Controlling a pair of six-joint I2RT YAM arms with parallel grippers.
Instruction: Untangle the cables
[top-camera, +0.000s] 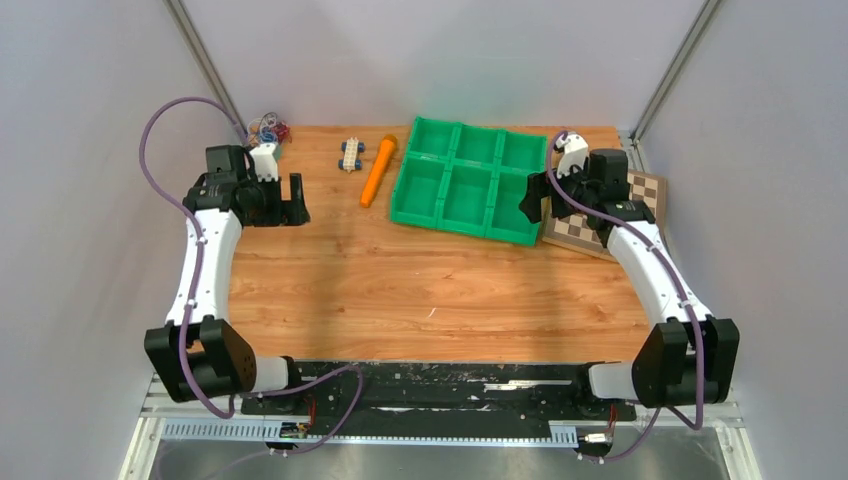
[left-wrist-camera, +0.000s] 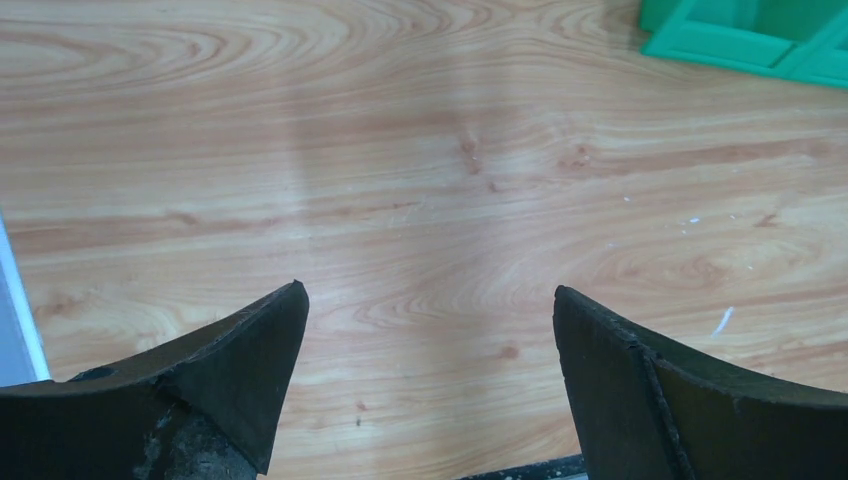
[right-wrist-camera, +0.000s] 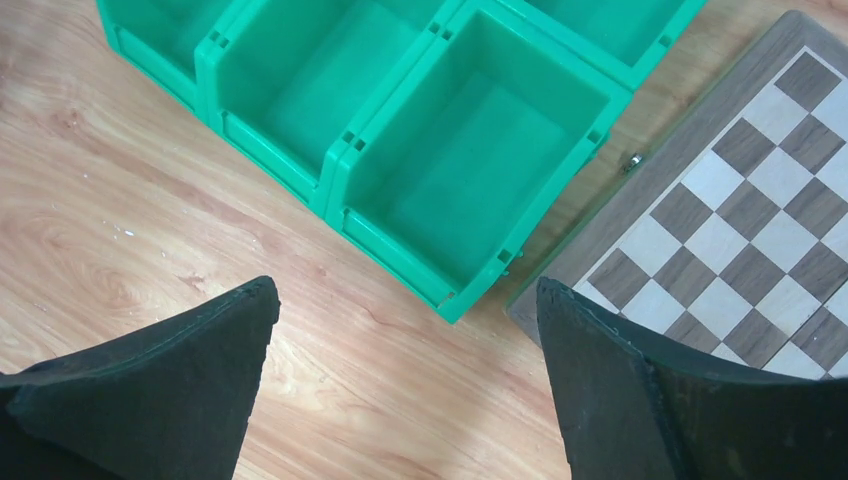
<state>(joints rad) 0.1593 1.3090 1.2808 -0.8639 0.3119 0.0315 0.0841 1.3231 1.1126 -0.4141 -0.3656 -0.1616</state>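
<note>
At the far-left corner of the table (top-camera: 420, 290) we log the cables (top-camera: 268, 128) clumped and untouched; left gripper (left-wrist-camera: 430, 300) and right gripper (right-wrist-camera: 405, 290) both gape wide, holding nothing, the left nearer, presumably staged to reach.

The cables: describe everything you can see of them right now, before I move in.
The cables show only in the top view: a small tangled clump of very thin, curly wires, red, blue and pale loops discernible. It lies at the table's far left corner, beside the frame post, just beyond the left arm's wrist; contact is too small to tell. The left claw is open over bare wood, away from the clump.
</note>
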